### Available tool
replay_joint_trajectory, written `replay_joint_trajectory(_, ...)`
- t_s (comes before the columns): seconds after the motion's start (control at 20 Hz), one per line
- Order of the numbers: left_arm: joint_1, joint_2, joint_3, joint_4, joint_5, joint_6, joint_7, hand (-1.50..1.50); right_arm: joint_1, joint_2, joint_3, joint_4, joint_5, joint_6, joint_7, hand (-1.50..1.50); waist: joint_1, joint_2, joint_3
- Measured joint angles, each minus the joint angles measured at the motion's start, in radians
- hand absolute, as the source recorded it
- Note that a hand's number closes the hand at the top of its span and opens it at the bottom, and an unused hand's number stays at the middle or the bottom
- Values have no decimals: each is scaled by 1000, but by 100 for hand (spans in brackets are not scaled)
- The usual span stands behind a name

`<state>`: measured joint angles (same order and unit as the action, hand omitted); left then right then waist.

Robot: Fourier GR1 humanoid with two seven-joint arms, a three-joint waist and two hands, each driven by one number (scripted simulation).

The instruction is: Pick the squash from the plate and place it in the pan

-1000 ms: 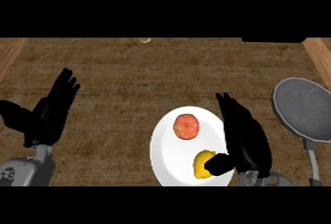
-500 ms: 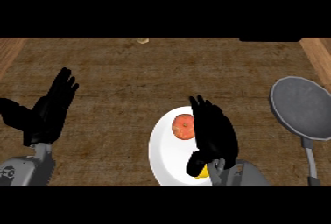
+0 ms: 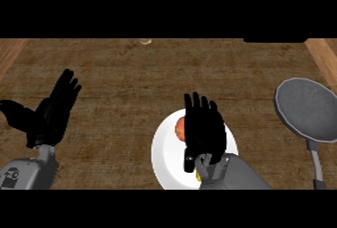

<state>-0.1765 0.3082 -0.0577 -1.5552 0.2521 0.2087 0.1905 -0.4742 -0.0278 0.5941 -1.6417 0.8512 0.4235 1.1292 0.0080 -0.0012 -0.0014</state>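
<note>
The squash (image 3: pixel 197 177) is lying on the near part of the white plate (image 3: pixel 164 160), and it is showing only as a thin yellow sliver beside the wrist of the right hand (image 3: pixel 203 131). That hand is spreading flat over the middle of the plate with its fingers straight and released, grasping nothing. A round red-orange piece (image 3: pixel 179 128) is peeking out on the plate at the hand's left edge.

A second ago the right hand was hanging at the plate's right rim, with the squash plainly showing by its thumb. Since then it has been sliding left across the plate and is now covering most of the squash. The left hand (image 3: pixel 49 116) is resting open, well to the plate's left, as before.

The grey pan (image 3: pixel 306 111) is sitting well to the plate's right, its handle (image 3: pixel 317 164) pointing toward the near edge, with bare tabletop (image 3: pixel 132 80) between the two. Wooden borders are running along the far left and far right corners, and a small pale object (image 3: pixel 145 41) is lying far beyond the plate.
</note>
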Motion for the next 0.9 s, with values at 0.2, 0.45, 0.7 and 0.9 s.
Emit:
replay_joint_trajectory(0.2, 5, -10, -3, -2, -9, -4, -1, 0, -46, 5, 7, 63, -24, -11, 12, -150, 3, 0, 0)
replay_joint_trajectory(0.45, -1, -3, 10, -8, -6, -17, 6, 0, -79, 8, -9, 162, -40, -26, 14, -150, 4, 1, 1)
replay_joint_trajectory(0.7, 11, -15, 15, -4, -11, -21, -6, 0, -99, 9, -16, 242, -41, -46, 9, -150, 3, 1, 1)
replay_joint_trajectory(0.9, 14, -14, 19, -30, -14, -27, 16, 0, -133, 11, -32, 314, -52, -65, -12, -150, 4, 1, 1)
